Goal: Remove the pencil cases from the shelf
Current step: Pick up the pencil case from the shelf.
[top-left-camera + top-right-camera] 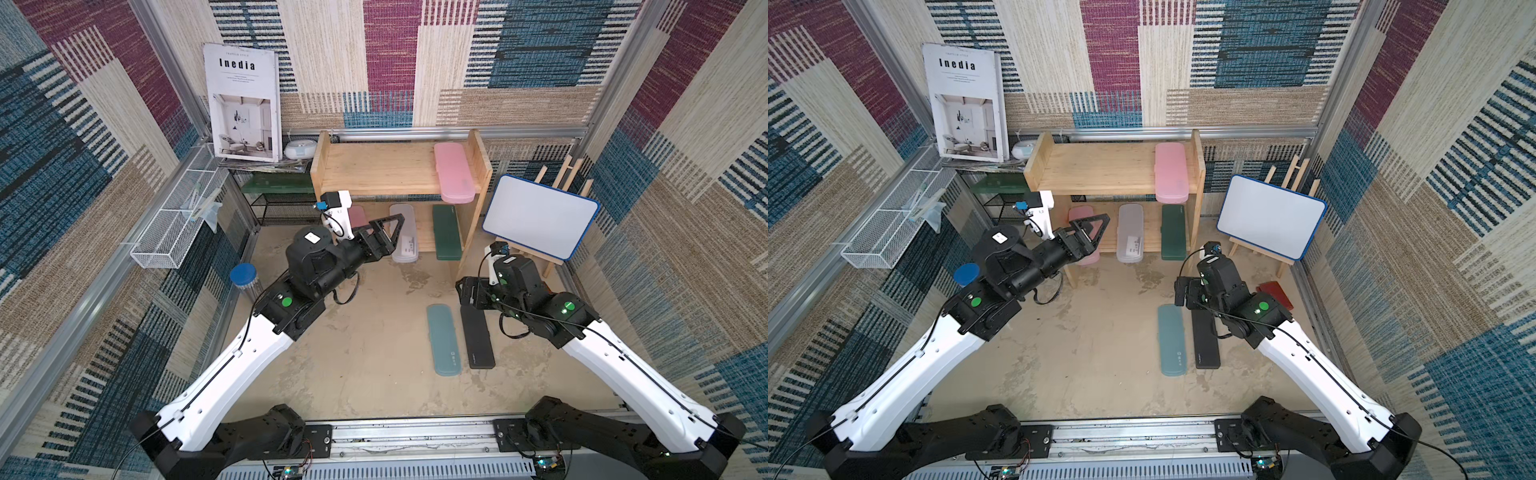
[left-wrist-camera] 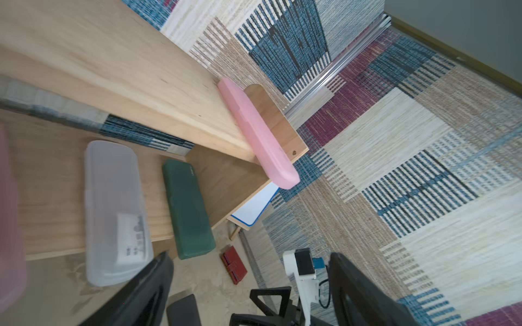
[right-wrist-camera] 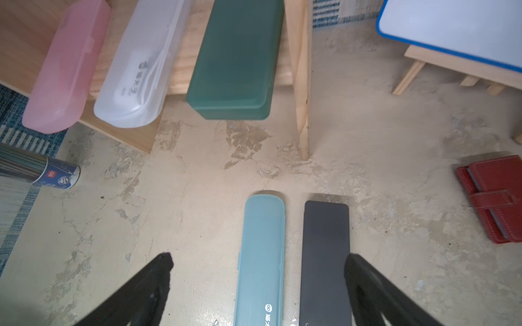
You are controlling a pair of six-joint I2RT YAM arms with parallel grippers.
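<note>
Four cases sit on the shelf (image 1: 374, 166), upper centre in both top views: a pink case (image 1: 454, 172) at the top tier's right end; below, a second pink case (image 3: 66, 65), a frosted case (image 3: 141, 65), a dark green case (image 1: 446, 232). All overhang the front edge, which we judge leaves ends free to grab. Long axes run top-to-bottom of frame. Light blue case (image 1: 444, 338) and black case (image 1: 478, 336) lie parallel, just apart, lower right on the tabletop (image 1: 374, 353). Left gripper (image 2: 250, 254) gapes empty before the lower tier; right gripper (image 3: 258, 256) spread, empty, above that pair.
</note>
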